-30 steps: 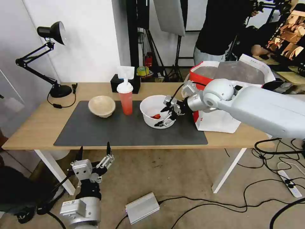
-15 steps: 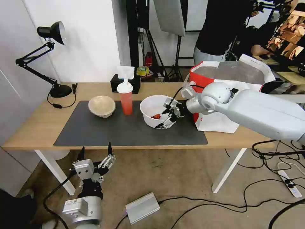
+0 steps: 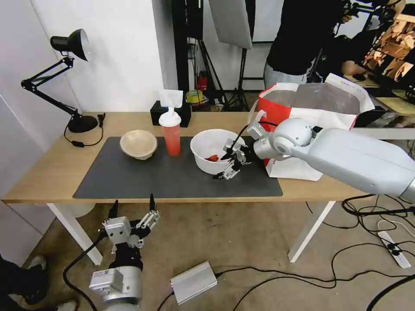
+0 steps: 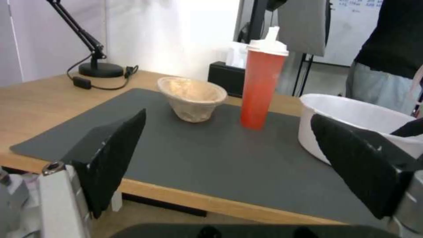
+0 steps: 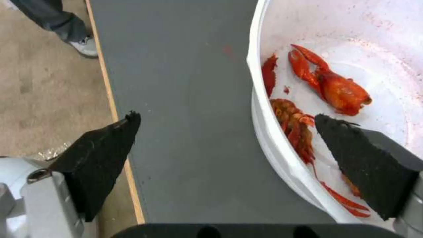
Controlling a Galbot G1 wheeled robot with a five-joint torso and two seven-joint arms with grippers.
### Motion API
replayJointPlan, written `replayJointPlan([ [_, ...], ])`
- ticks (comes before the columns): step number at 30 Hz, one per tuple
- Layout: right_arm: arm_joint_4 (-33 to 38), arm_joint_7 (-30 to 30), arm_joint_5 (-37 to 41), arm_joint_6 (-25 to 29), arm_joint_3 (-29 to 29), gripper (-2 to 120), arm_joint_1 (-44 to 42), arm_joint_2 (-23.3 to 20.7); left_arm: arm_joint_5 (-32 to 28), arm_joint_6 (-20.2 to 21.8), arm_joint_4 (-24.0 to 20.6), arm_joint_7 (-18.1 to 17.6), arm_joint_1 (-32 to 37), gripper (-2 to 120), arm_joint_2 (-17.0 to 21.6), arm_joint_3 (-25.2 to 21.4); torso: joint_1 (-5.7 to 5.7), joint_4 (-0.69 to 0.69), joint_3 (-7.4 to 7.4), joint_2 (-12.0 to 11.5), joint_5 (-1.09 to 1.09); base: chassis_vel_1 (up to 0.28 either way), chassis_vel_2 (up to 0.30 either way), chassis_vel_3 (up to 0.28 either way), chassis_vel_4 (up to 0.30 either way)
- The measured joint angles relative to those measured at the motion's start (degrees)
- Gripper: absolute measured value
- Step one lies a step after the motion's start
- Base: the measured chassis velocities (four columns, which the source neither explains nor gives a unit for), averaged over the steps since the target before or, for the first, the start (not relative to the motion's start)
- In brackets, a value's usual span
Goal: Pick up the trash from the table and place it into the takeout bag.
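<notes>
The left gripper (image 4: pixel 229 165) hangs just off the near edge of the worktop (image 4: pixel 39 99), its two black fingers (image 4: pixel 117 155) spread wide with nothing between them. Beyond them lies the dark grey mat (image 4: pixel 198 155). On the mat stands the beige paper bowl (image 4: pixel 191 102), and just beside it the tall red drink cup (image 4: pixel 262 89) with its white domed lid, upright. Farther along sits the white plastic bowl (image 4: pixel 352 119), partly hidden by one finger; a dark shape at its far rim may be the other arm, though too little shows to tell. Behind the cup sits a black tissue box (image 4: pixel 227 77). The desk lamp's base (image 4: pixel 100 69) rests on bare wood, its cord trailing toward the mat.
</notes>
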Motion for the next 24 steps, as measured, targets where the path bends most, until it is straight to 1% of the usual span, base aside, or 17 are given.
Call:
replayJointPlan([
  [9, -1.6, -0.1, -0.1, 0.3, 0.5, 100, -0.5, 0.8, 0.0, 0.0, 0.8, 0.0, -0.2, 100, -0.1, 0.6, 0.0, 0.0, 0.0, 0.0, 0.0, 0.0, 0.0, 0.0, 0.0],
  [10, -2.0, -0.1, 0.0, 0.4, 0.5, 98, -0.6, 0.9, 0.0, 0.0, 0.9, 0.0, -0.3, 100, -0.1, 0.6, 0.0, 0.0, 0.0, 0.0, 0.0, 0.0, 0.0, 0.0, 0.0],
  [12, -2.5, -0.1, 0.0, 0.6, 0.5, 89, -0.7, 1.1, 0.0, 0.0, 0.9, 0.0, -0.3, 100, -0.1, 0.6, 0.0, 0.0, 0.0, 0.0, 0.0, 0.0, 0.0, 0.0, 0.0],
  [13, -2.5, -0.1, 0.0, 0.6, 0.5, 89, -0.7, 1.1, 0.0, 0.0, 0.9, 0.0, -0.3, 100, -0.1, 0.6, 0.0, 0.0, 0.0, 0.0, 0.0, 0.0, 0.0, 0.0, 0.0],
  [16, -3.0, -0.3, 0.0, 0.8, 0.5, 77, -0.9, 1.2, 0.0, 0.0, 1.0, -0.1, -0.4, 100, 0.0, 0.7, 0.0, 0.0, 0.0, 0.0, 0.0, 0.0, 0.0, 0.0, 0.0],
  [17, -3.3, -0.4, 0.0, 0.8, 0.6, 70, -1.0, 1.3, 0.0, 0.0, 1.1, -0.1, -0.4, 100, 0.0, 0.7, 0.0, 0.0, 0.0, 0.0, 0.0, 0.0, 0.0, 0.0, 0.0],
  [18, -3.3, -0.4, 0.0, 0.8, 0.6, 70, -1.0, 1.3, 0.0, 0.0, 1.1, -0.1, -0.4, 100, 0.0, 0.7, 0.0, 0.0, 0.0, 0.0, 0.0, 0.0, 0.0, 0.0, 0.0],
  [20, -3.6, -0.5, 0.1, 0.9, 0.6, 63, -1.0, 1.5, 0.0, 0.0, 1.1, -0.1, -0.6, 100, 0.1, 0.6, 0.0, 0.0, 0.0, 0.0, 0.0, 0.0, 0.0, 0.0, 0.0],
  [21, -3.8, -0.5, 0.1, 0.9, 0.6, 57, -1.0, 1.6, 0.0, 0.0, 1.1, -0.1, -0.7, 100, 0.2, 0.6, 0.0, 0.0, 0.0, 0.0, 0.0, 0.0, 0.0, 0.0, 0.0],
  [22, -3.8, -0.5, 0.1, 0.9, 0.6, 57, -1.0, 1.6, 0.0, 0.0, 1.1, -0.1, -0.7, 100, 0.2, 0.6, 0.0, 0.0, 0.0, 0.0, 0.0, 0.0, 0.0, 0.0, 0.0],
  [24, -4.1, -0.7, 0.2, 1.1, 0.6, 45, -1.1, 1.9, -0.1, 0.0, 1.1, -0.1, -0.9, 100, 0.2, 0.7, 0.0, 0.0, 0.0, 0.0, 0.0, 0.0, 0.0, 0.0, 0.0],
])
